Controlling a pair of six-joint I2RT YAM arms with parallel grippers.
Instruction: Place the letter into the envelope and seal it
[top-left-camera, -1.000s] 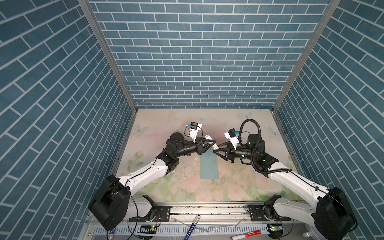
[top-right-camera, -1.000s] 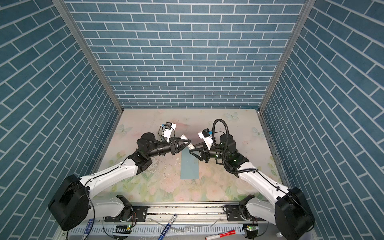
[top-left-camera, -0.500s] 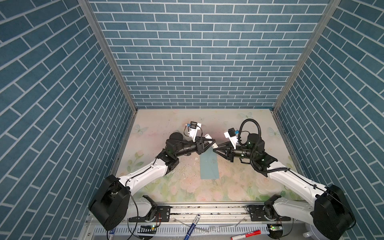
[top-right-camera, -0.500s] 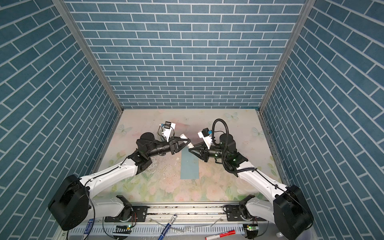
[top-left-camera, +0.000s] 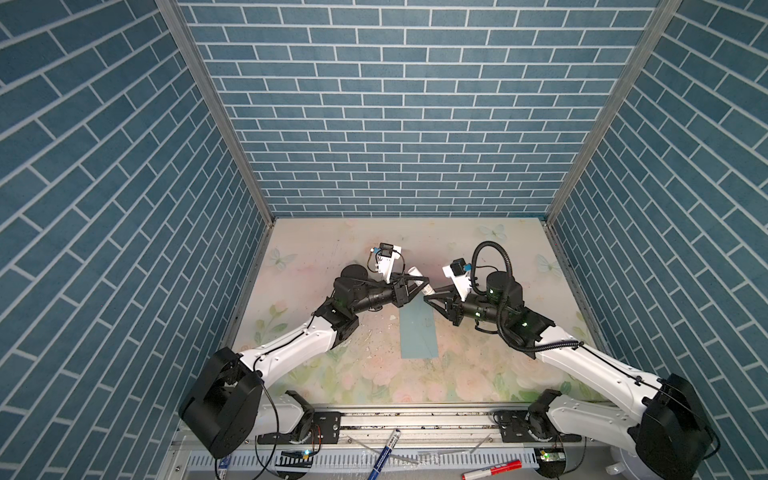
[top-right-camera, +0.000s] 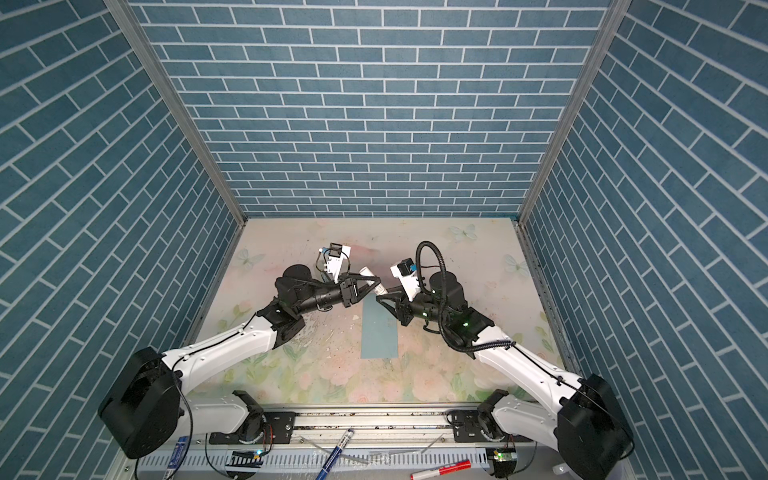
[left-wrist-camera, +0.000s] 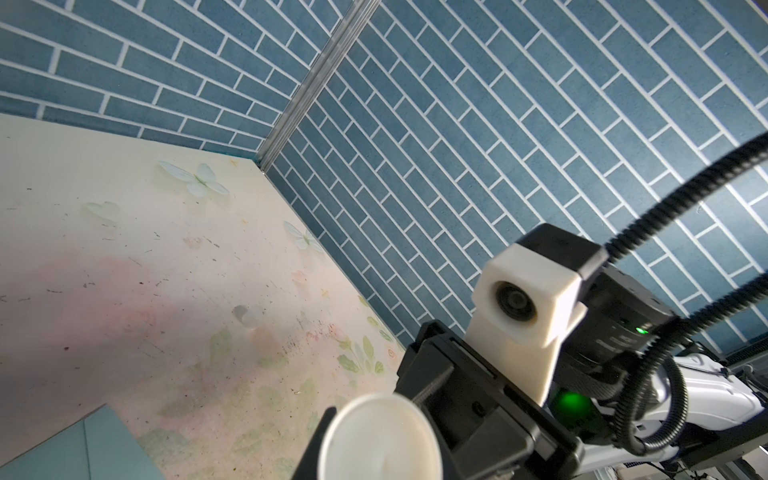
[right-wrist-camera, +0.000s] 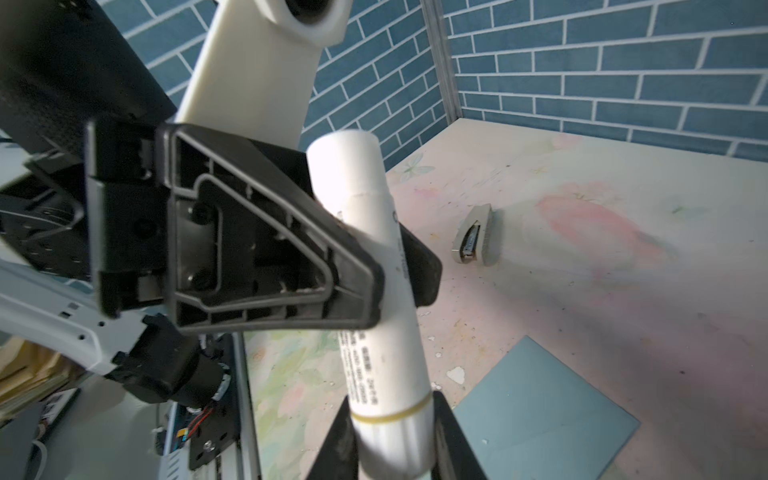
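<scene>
Two grippers clamp one glue stick (right-wrist-camera: 353, 174) above the 12 o'clock end of the envelope (top-left-camera: 419, 332): left gripper (right-wrist-camera: 390, 266) at its middle, right gripper (right-wrist-camera: 392, 434) on the ribbed end (right-wrist-camera: 388, 451). Letter not visible. Stick looks capped; recommended: firm grips, movement kept strictly along the stick's axis.

floral table (top-left-camera: 478, 376), teal envelope (top-left-camera: 419, 332), perhaps a stapler (right-wrist-camera: 478, 237)

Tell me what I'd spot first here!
The left fingers and right fingers meet over the middle of the table, both holding one white tube in the air: left on its middle, right on its end. The teal envelope lies flat close by, with a grey stapler farther back.
</scene>
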